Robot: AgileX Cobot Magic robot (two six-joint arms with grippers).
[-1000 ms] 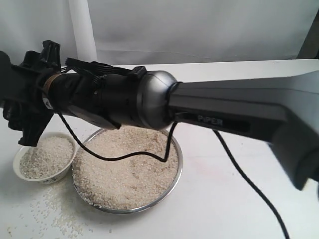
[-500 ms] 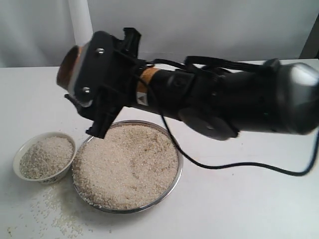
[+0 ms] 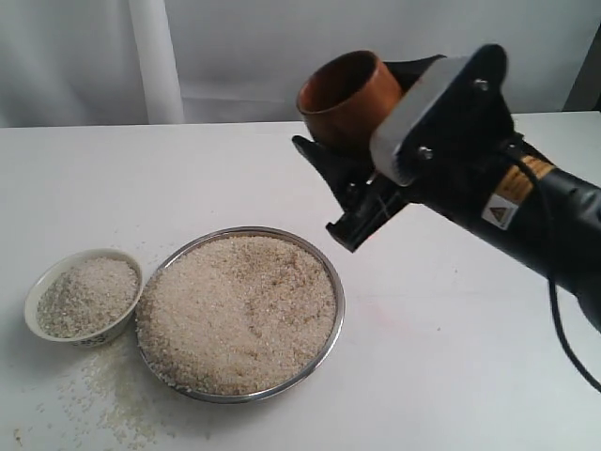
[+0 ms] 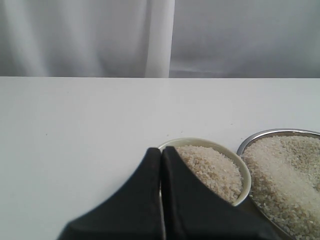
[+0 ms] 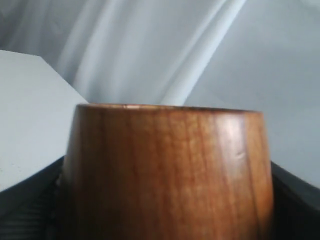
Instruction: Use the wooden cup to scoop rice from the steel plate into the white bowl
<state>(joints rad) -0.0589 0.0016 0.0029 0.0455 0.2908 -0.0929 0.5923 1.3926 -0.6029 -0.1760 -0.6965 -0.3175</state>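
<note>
My right gripper is shut on the wooden cup, holding it in the air beyond the right side of the steel plate. The cup's mouth faces up and slightly left, and no rice shows inside. The plate carries a broad heap of rice. Left of the plate stands the white bowl, filled with rice. In the right wrist view the cup fills the space between the dark fingers. My left gripper is shut and empty, just in front of the bowl.
Loose grains lie scattered on the white table in front of the bowl and the plate. A white curtain hangs behind the table. The plate's rim shows beside the bowl in the left wrist view.
The right arm has swung from over the bowl at the left, across the plate, to the upper right. The cup came with it and now sits mouth up.
</note>
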